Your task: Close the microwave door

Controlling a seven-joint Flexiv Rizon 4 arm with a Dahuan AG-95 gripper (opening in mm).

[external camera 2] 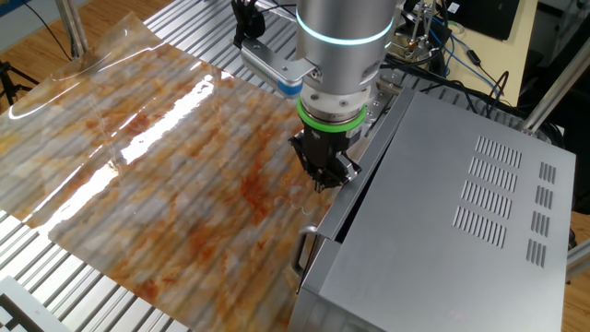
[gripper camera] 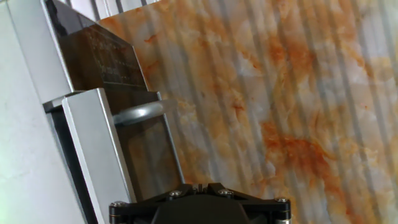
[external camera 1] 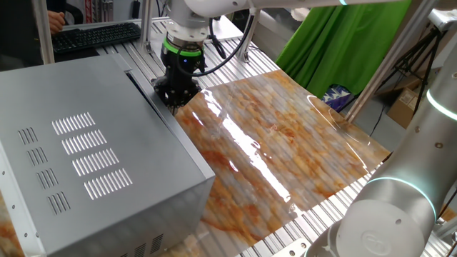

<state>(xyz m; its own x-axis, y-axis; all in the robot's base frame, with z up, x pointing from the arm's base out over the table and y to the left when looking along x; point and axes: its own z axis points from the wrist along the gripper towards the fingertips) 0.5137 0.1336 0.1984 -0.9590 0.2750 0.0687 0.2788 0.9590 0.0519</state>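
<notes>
The microwave (external camera 1: 93, 143) is a big silver-grey box with vent slots on top; it also shows in the other fixed view (external camera 2: 461, 212) and as a grey wall in the hand view (gripper camera: 18, 124). The microwave door (external camera 2: 337, 207) stands almost flush with the front, with a thin dark gap along its top edge. Its strip also shows in one fixed view (external camera 1: 188, 141). The hand view shows the door's dark glass (gripper camera: 109, 62) and its curved handle (gripper camera: 140, 113). My gripper (external camera 1: 175, 103) (external camera 2: 323, 180) (gripper camera: 194, 186) is shut and empty, right against the door's outer face near its top edge.
An orange marbled glossy sheet (external camera 1: 285, 135) covers the slatted metal table in front of the microwave. A keyboard (external camera 1: 93, 36) lies behind the microwave. A green cloth (external camera 1: 343, 36) hangs at the back right. The lower part of my arm (external camera 1: 400, 207) stands at the front right.
</notes>
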